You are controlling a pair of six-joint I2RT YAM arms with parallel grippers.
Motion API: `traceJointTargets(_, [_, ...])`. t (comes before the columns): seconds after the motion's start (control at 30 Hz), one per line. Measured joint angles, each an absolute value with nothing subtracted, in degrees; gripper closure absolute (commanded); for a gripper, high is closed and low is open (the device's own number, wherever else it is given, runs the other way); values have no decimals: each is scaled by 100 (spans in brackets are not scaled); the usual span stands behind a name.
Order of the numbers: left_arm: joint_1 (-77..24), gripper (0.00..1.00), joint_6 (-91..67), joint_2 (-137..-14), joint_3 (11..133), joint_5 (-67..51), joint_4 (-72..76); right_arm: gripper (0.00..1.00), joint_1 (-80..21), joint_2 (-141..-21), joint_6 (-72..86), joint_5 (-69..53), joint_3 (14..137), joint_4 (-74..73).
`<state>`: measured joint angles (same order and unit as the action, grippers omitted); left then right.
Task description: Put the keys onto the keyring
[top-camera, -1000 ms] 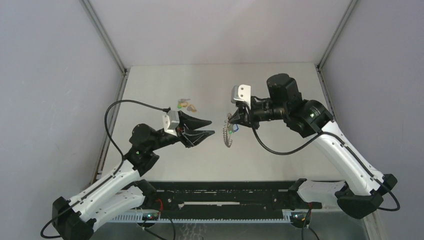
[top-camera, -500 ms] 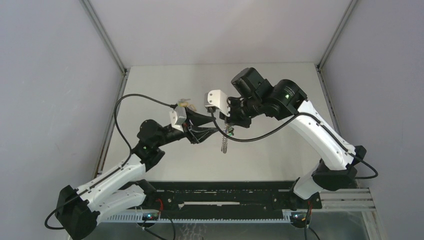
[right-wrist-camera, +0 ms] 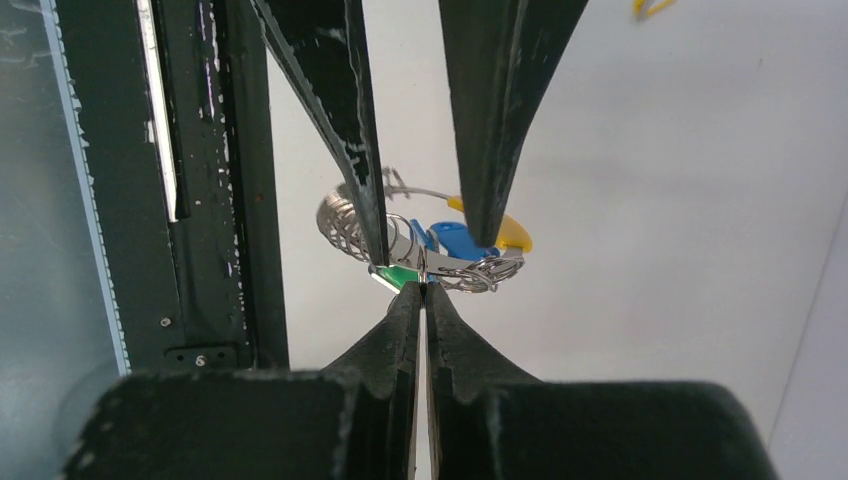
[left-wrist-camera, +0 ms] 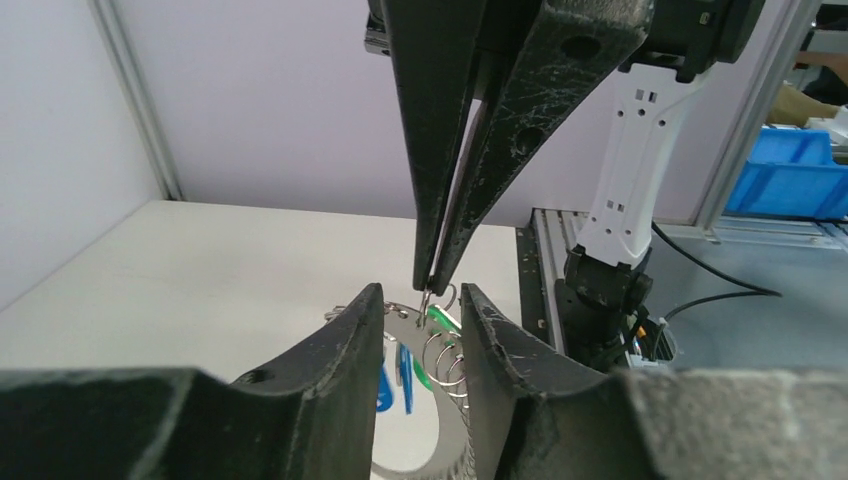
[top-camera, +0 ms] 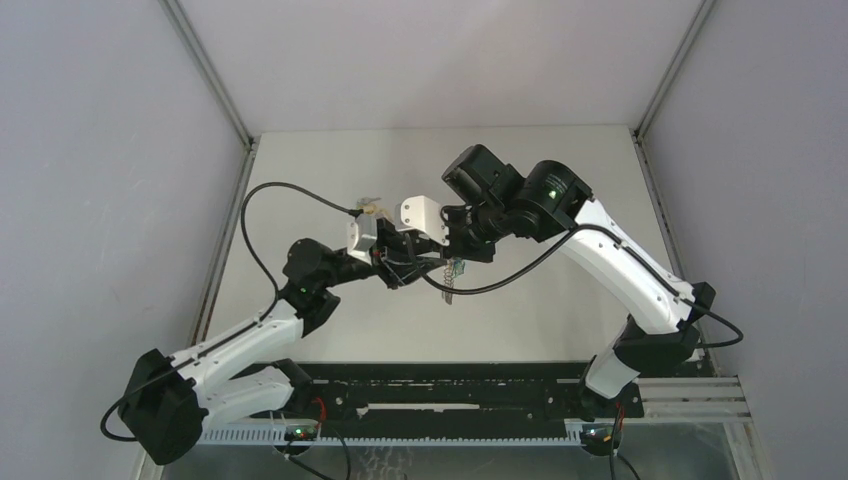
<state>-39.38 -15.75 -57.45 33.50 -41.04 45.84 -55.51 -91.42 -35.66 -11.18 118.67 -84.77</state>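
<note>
Above the table (top-camera: 560, 170), right end effector (right-wrist-camera: 421, 292) pinches one keyring (right-wrist-camera: 345, 225) carrying three keys (right-wrist-camera: 455, 238), left end effector (left-wrist-camera: 420, 292) spread.

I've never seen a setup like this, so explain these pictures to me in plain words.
You see a robot's left arm and right arm, bolted to a table. One picture looks down from above; the other two come from a camera on each wrist. The right hand is pinched shut on the keyring. A blue key, a yellow key and a green key hang on it. The left hand is open, its fingers either side of the ring. Some loose keys lie on the table, farther back.
</note>
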Motion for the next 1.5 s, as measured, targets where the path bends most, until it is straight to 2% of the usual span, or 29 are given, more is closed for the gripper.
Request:
traceJointTargets(0.33, [-4038, 70, -1634, -5992, 3308, -4287, 4847, 100, -5555, -9207, -3632, -1142, 11867, -8477])
traceJointTargets(0.63, [-4038, 71, -1586, -6167, 3251, -4311, 4864, 100, -5561, -9207, -3660, -1188, 11867, -8475])
traceJointTargets(0.87, [-4038, 82, -1540, -6173, 3251, -4268, 4851, 100, -5566, -9207, -3673, -1264, 11867, -8473])
traceJointTargets(1.03, [-4038, 99, -1540, -6173, 3251, -4294, 4849, 100, -5566, -9207, -3675, -1275, 11867, -8473])
traceJointTargets(1.17, [-4038, 100, -1542, -6173, 3251, -4353, 4842, 100, -5568, -9207, -3673, -1267, 11867, -8466])
traceJointTargets(1.33, [-4038, 100, -1549, -6114, 3155, -4167, 4941, 85, -5564, -9091, -3607, -1256, 11730, -8263])
traceJointTargets(1.5, [-4036, 100, -1715, -5990, 2755, -3798, 5389, 74, -5358, -8086, -3496, -1579, 10471, -7220])
